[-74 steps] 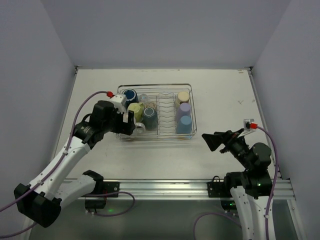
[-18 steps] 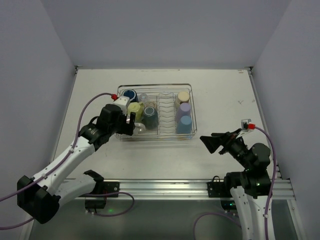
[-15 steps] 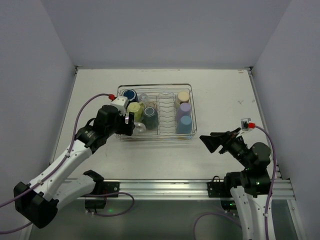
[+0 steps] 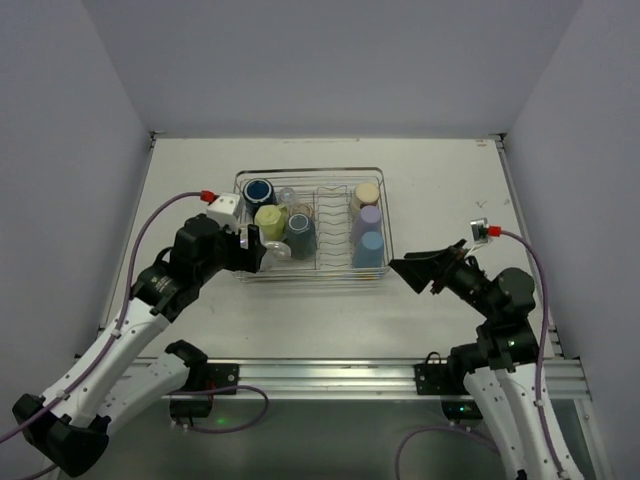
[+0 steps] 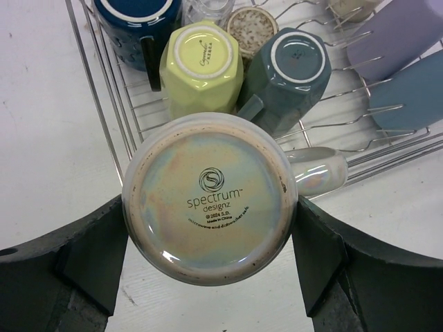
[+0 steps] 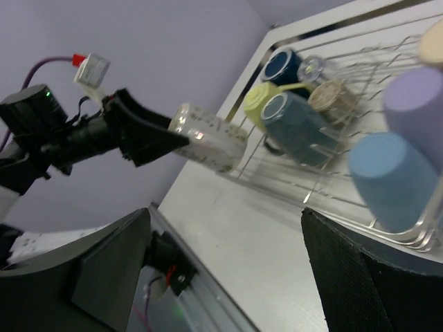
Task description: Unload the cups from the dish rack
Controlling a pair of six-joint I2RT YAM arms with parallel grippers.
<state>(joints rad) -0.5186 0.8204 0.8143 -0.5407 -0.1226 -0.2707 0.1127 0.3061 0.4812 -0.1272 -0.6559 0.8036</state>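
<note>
At the near-left corner of the rack (image 4: 330, 225), my left pincer (image 5: 211, 249) clamps the mug (image 5: 208, 200) by its sides to lift it out; my right pincer (image 6: 228, 228) gapes empty.

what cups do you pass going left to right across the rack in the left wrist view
dark blue cup → yellow-green cup → teal cup → lavender cup. Left out: iridescent mug, which overlaps the middle ones.
</note>
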